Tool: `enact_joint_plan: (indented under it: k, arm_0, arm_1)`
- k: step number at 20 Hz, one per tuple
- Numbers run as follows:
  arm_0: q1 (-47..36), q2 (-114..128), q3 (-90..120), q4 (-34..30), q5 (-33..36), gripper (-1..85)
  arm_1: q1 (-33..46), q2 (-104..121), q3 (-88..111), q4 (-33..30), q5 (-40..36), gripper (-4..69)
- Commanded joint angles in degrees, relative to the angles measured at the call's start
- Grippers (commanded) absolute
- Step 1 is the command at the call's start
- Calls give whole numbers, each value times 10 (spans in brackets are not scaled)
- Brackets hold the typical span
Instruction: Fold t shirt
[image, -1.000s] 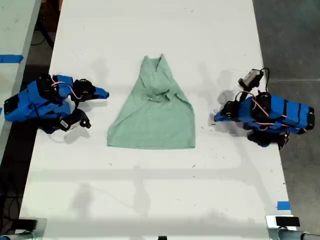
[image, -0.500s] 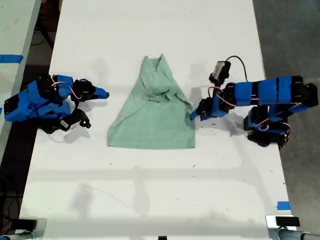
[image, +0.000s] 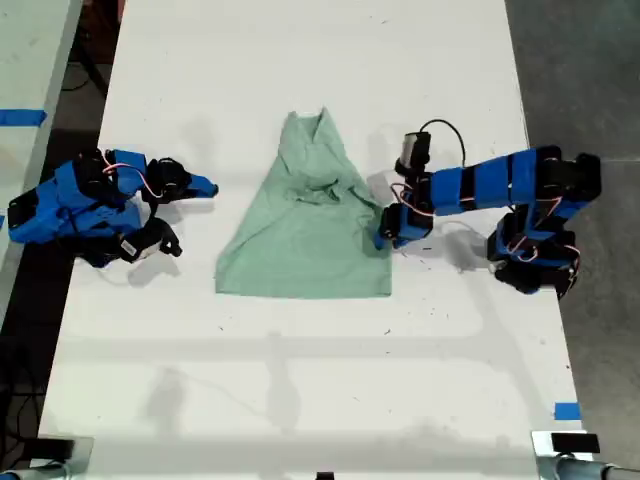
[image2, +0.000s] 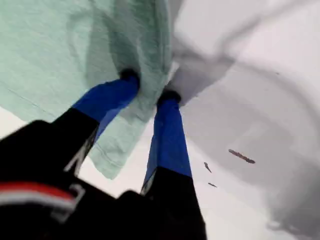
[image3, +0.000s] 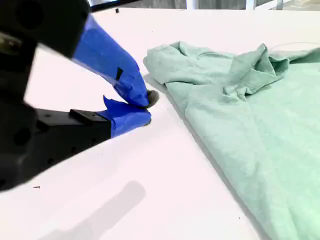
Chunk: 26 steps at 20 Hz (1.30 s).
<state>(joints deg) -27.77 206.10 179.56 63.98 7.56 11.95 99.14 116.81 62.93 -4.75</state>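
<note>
White table (image: 300, 380) with the t shirt (image: 310, 235) spread unfolded at centre; my first gripper (image2: 147, 90), jaws parted, straddles its edge on the exterior view's right, my second gripper (image3: 145, 107) rests closed beside it; folding barely begun.

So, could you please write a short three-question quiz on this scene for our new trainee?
1. True or false: my first gripper has its open jaws at an edge of the shirt.
2. Which gripper lies apart from the shirt, its jaws shut on nothing?
A. my first gripper
B. my second gripper
3. Fill in: in the exterior view, the shirt's wide hem points toward the view's ____ edge.

Key: 1 true; 2 B; 3 bottom.
</note>
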Motion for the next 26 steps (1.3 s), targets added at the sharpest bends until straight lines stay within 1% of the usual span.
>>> enact_joint_plan:
  k: [1,2,4,6,7,9,12,14,16,18,20,23,26]
  arm_0:
    - [6,4,-4,-6,-9,0]
    - [6,4,-4,-6,-9,0]
    - [6,4,-4,-6,-8,0]
    - [6,4,-4,-6,-8,0]
    - [6,4,-4,-6,-8,0]
    - [6,4,-4,-6,-8,0]
    - [6,4,-4,-5,-8,0]
    - [6,4,-4,-5,-8,0]
    - [6,4,-4,-5,-8,0]
    - [6,4,-4,-5,-8,0]
    - [6,4,-4,-5,-8,0]
    - [7,4,-4,-5,-8,0]
    - [6,4,-4,-5,-7,0]
  arm_1:
    - [-2,-2,-4,68,30,-8]
    - [0,6,-15,98,46,-8]
    - [0,34,-41,138,62,-8]
    - [-4,50,-99,168,45,-8]
    - [-8,54,-131,166,23,-8]
    - [-19,51,-187,131,-33,-8]
    - [-40,33,-220,24,-106,-8]
    - [-51,1,-230,-25,-130,-8]
    - [-56,-38,-243,-58,-143,-8]
    - [-61,-83,-273,-67,-150,-8]
    - [-68,-131,-323,-61,-159,2]
    - [-80,-185,-416,-21,-165,133]
    - [-84,-200,-493,18,-172,162]
